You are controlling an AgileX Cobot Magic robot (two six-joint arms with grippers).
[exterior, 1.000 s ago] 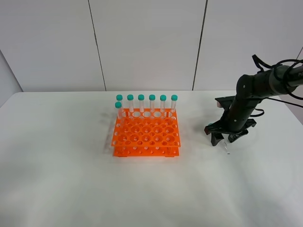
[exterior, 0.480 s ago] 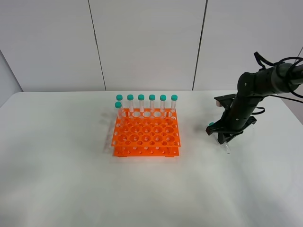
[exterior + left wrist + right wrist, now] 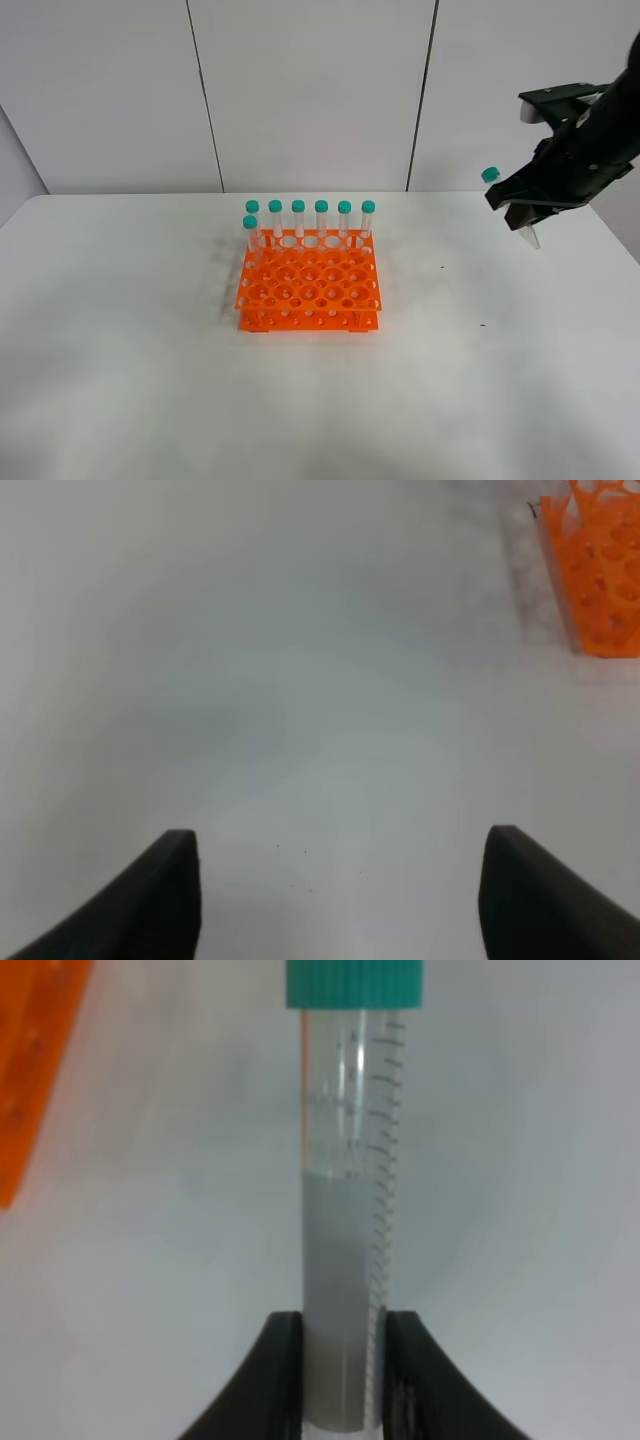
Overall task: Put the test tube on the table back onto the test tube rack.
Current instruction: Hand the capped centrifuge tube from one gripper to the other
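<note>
1. the right gripper (image 3: 520,208) pinches the test tube (image 3: 345,1210) by its lower body, one finger (image 3: 270,1380) pressed on each side.
2. the tube hangs in the air above the far right of the table (image 3: 120,380), well right of the test tube rack (image 3: 308,285). it is tilted, teal cap (image 3: 490,174) up and to the left.
3. the rack holds seven capped tubes (image 3: 321,218): six along the far row and one at the left end of the next row.
4. the left gripper (image 3: 340,900) is spread wide over bare table.

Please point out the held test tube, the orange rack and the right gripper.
test tube (image 3: 342,1190): right wrist view, clear body below the cap.
test tube rack (image 3: 310,297): exterior high view, top plate.
right gripper (image 3: 343,1345): right wrist view, between its fingertips.
</note>
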